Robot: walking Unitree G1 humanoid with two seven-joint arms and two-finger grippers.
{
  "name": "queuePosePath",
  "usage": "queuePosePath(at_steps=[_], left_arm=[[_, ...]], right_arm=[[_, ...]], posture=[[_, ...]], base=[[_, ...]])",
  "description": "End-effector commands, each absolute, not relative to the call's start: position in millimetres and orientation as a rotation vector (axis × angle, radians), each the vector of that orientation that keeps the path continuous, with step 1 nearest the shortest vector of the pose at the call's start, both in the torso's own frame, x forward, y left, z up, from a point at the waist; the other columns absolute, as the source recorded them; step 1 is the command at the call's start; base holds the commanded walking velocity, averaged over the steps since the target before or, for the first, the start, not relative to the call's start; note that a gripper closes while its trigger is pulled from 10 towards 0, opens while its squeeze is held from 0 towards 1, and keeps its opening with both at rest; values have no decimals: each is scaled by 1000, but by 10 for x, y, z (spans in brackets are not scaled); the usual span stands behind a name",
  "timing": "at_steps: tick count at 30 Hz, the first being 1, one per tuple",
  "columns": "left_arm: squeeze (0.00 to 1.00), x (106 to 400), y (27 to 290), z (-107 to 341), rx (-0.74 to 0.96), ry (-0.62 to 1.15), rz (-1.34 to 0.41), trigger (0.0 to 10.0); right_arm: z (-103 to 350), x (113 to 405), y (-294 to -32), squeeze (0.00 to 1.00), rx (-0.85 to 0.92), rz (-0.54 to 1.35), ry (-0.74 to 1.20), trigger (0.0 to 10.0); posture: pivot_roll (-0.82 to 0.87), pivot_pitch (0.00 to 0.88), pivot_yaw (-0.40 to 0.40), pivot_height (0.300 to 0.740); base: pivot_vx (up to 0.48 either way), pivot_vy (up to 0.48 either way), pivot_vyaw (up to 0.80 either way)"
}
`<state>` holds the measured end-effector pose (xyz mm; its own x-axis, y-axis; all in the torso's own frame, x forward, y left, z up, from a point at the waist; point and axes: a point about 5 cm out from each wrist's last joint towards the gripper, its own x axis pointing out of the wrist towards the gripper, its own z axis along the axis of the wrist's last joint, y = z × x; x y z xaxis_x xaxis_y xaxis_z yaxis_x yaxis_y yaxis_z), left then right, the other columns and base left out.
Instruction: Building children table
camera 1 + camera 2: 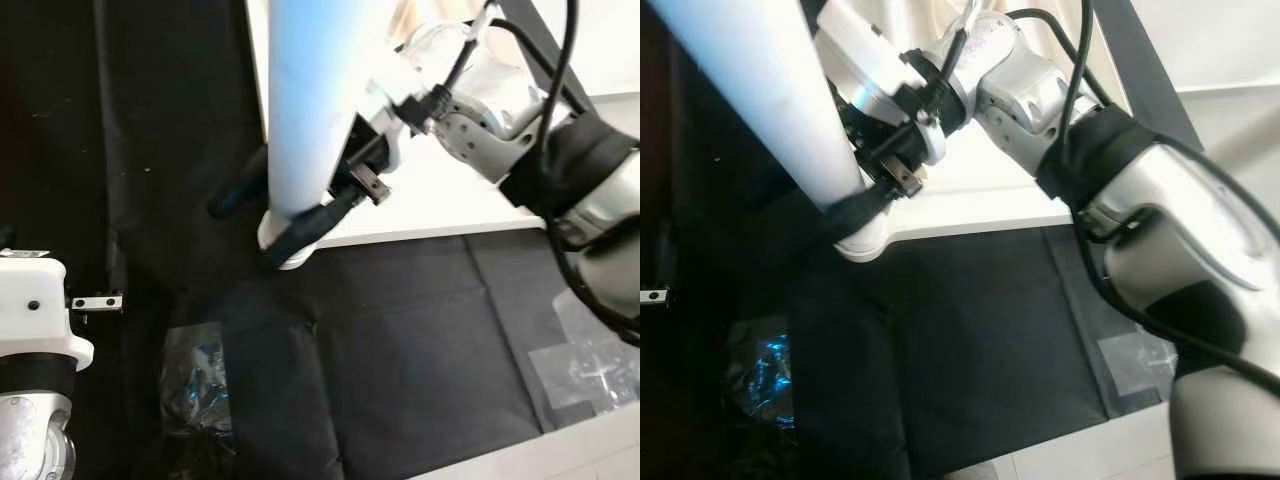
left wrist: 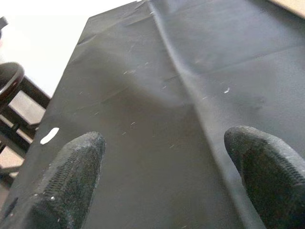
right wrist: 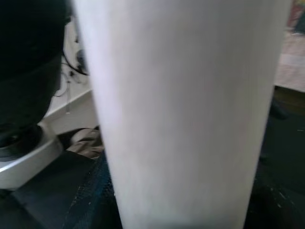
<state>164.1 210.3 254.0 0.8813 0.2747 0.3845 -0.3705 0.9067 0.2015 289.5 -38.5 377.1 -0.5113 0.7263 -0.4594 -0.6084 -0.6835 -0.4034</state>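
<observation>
A thick white table leg (image 1: pixel 305 100) stands tilted, its foot resting at the near corner of the white tabletop (image 1: pixel 440 205), which lies flat on a black cloth. My right gripper (image 1: pixel 275 210) is shut on the leg just above its foot, one black finger on each side. The right wrist view has the leg (image 3: pixel 181 114) close in front of the camera. My left gripper (image 2: pixel 167 176) is open over bare black cloth, with nothing between its fingertips (image 2: pixel 71 181). The left arm (image 1: pixel 30 330) sits low at the left.
The black cloth (image 1: pixel 400 340) covers a table in front of me. A crumpled clear bag (image 1: pixel 195 380) lies on it near the left arm, another clear bag (image 1: pixel 590 360) at the right. Pale floor (image 1: pixel 560 455) shows beyond the cloth's near right edge.
</observation>
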Motion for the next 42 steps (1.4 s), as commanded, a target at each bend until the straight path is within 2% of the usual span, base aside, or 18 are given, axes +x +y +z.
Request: queuePosePath(at_steps=[1, 14, 15, 17, 30, 42], left_arm=[[0, 1639, 2091, 2495, 278, -325, 328, 10000], [0, 1655, 2081, 2513, 285, -331, 322, 10000], [0, 1658, 2084, 2520, 288, -332, 322, 10000], [0, 1661, 2090, 2529, 290, -333, 323, 10000], [0, 1672, 2110, 2541, 296, -324, 323, 10000], [0, 1698, 2084, 2552, 296, -324, 316, 10000]], right_arm=[[3220, 2991, -510, 0, -728, 2249, 105, 10000], [3331, 2891, -579, 0, -503, 2292, 88, 10000], [3367, 2882, -591, 0, -422, 2299, 71, 10000], [3390, 2886, -598, 0, -381, 2299, 56, 10000], [3333, 3031, -608, 0, -567, 2214, -137, 10000], [3257, 3079, -691, 0, -514, 2177, -176, 10000]], posture=[[-4, 521, -181, 740], [4, 509, -168, 740], [6, 508, -164, 740], [7, 507, -163, 740], [8, 503, -159, 740], [7, 505, -155, 740]], base=[[0, 0, 0], [0, 0, 0], [0, 0, 0], [0, 0, 0], [0, 0, 0], [0, 0, 0]])
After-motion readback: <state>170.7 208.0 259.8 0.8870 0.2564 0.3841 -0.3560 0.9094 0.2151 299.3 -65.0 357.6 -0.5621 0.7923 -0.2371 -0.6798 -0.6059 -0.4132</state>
